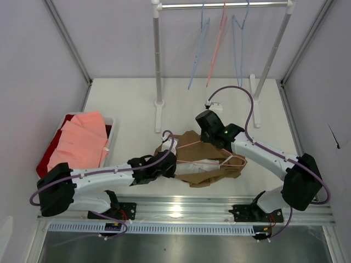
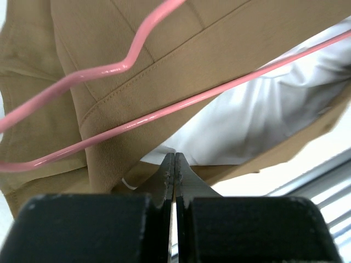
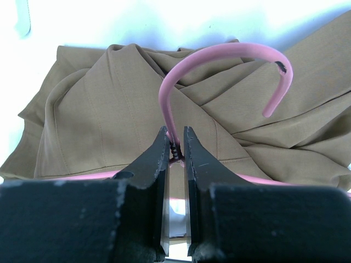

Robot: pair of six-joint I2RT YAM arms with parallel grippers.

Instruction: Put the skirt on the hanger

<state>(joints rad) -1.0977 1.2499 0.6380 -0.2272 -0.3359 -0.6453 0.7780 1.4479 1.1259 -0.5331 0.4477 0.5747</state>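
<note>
Right fingers [image 3: 156, 159] on hanger [image 3: 230, 49] neck; skirt lining [image 2: 247, 115] visible at left wrist.

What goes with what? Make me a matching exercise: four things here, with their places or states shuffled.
1. skirt
2. hanger
3. left gripper
4. blue hangers

A. hanging from the rail
B. crumpled on the table
C. held at its neck by the right gripper
D. shut, tips at the skirt's edge

Pairs: 1-B, 2-C, 3-D, 4-A

skirt [image 2: 230, 38] cropped at edges, hanger [image 2: 164, 112] ends out of frame
</note>
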